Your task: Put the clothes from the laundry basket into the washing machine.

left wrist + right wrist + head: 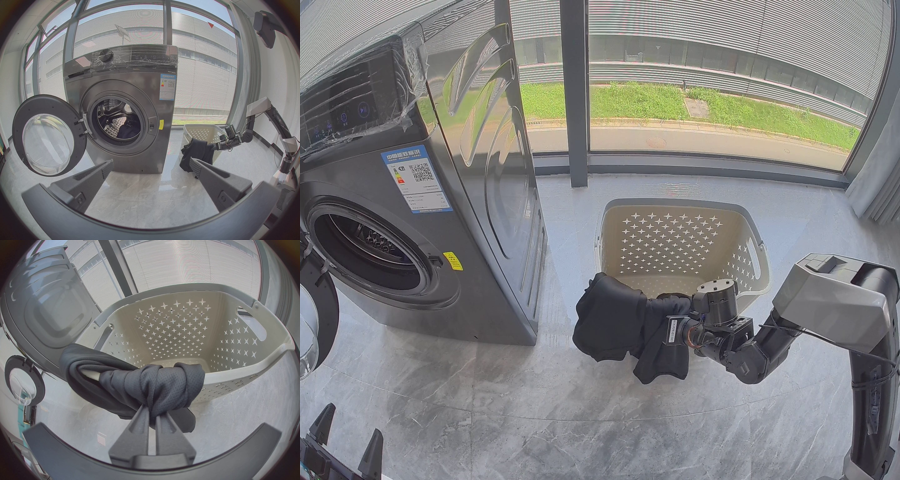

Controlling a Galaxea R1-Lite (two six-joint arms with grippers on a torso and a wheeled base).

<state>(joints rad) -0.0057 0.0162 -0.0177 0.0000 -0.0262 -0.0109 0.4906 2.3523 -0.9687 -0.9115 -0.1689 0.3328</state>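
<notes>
At the basket's near rim, my right end effector is clamped on the bunched end of a dark garment. The rest of the garment is draped over the basket's corner on the washer side and hangs outside it, above the grey floor. I can see the basket's bare bottom past the cloth. The washer stands just to the left of the basket, with its door swung wide open. Something dark lies in the drum. My left end effector hangs low in front of the washer, fingers apart and holding nothing.
</notes>
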